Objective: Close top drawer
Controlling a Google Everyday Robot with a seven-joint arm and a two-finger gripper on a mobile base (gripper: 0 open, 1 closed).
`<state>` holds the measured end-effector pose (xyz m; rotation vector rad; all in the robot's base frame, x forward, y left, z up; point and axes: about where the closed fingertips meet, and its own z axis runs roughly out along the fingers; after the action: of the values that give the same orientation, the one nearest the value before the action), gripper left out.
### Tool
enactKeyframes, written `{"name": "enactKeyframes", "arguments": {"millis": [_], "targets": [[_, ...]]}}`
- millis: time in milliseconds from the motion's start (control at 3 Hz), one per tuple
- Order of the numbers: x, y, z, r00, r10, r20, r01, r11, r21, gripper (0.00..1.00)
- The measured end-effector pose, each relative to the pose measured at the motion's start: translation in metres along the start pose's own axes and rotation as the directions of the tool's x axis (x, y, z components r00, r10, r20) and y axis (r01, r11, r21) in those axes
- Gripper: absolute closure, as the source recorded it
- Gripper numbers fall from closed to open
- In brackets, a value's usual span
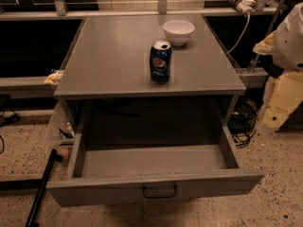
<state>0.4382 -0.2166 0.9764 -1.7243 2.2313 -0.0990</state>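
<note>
The top drawer (154,162) of the grey cabinet stands pulled far out toward me, and its shallow inside is empty. Its flat grey front (94,189) faces the bottom of the view, with a small black wire handle (160,191) at the middle. The drawers below it are hidden under it. My arm shows at the right edge as a white rounded part (289,37). The cream-coloured gripper (280,103) hangs below that part, to the right of the cabinet and well apart from the drawer front.
On the cabinet top (109,60) stand a blue Pepsi can (160,62) and a white bowl (179,31). A black rod (41,188) leans at the drawer's left corner. Cables (244,122) lie on the speckled floor at the right.
</note>
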Motion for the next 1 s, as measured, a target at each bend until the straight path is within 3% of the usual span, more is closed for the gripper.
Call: {"name": "enactKeyframes", "arguments": {"millis": [333,1000], "targets": [[0.0,0.0,0.0,1.0,0.0,0.0,0.0,1.0,0.0,0.0],[0.006,0.013,0.023,0.999,0.016,0.038,-0.016,0.9999,-0.003,0.42]]}}
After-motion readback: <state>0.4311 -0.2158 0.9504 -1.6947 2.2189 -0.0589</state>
